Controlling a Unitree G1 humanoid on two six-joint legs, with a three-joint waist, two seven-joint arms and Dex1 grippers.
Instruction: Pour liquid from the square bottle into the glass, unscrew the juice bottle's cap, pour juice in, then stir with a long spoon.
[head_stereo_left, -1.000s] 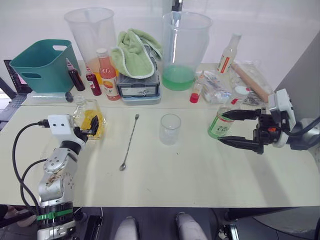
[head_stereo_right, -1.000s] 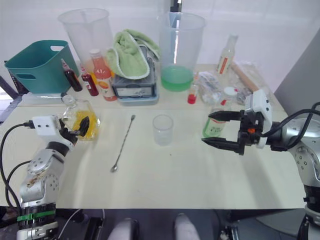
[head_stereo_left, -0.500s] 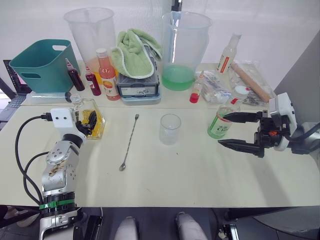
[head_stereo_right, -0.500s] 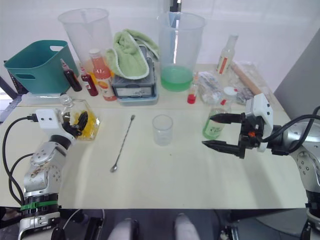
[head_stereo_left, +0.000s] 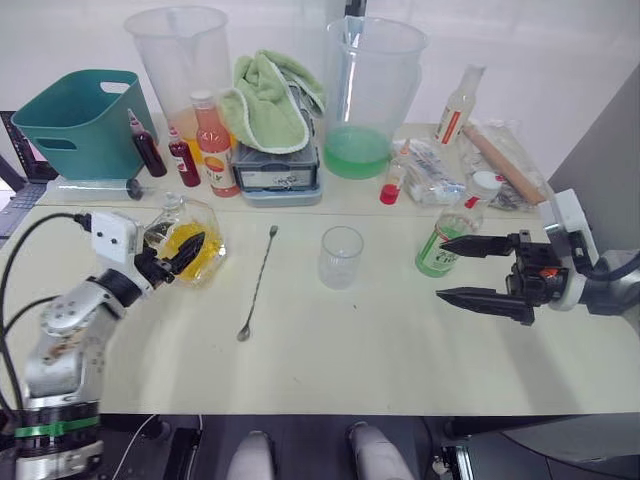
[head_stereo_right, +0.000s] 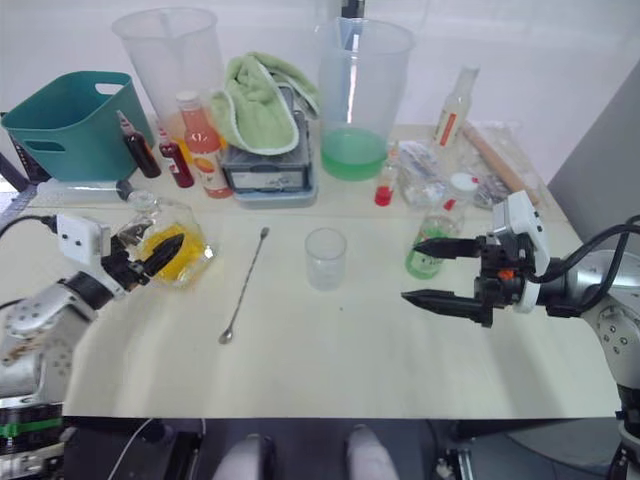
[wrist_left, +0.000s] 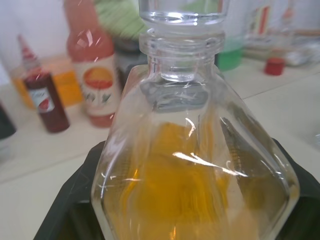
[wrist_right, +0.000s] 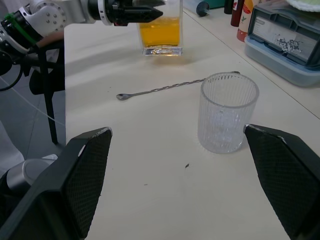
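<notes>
Currently left hand (head_stereo_left: 183, 252) clamped on square bottle (head_stereo_left: 188, 240), about upright, at 9 o'clock on desk (head_stereo_left: 380, 340). Right hand (head_stereo_left: 474, 270) spread wide, gripping nothing, at 3 o'clock, just beside juice bottle (head_stereo_left: 452, 227). Glass (head_stereo_left: 340, 257) upright at centre, long spoon (head_stereo_left: 258, 285) lying flat between glass and square bottle.

No readable text anywhere. Labels on the juice bottle (head_stereo_left: 441, 250), the orange-pink bottle (head_stereo_left: 213, 150) and the slender red-labelled bottle (head_stereo_left: 456, 108), but no legible words, brands or numbers.
</notes>
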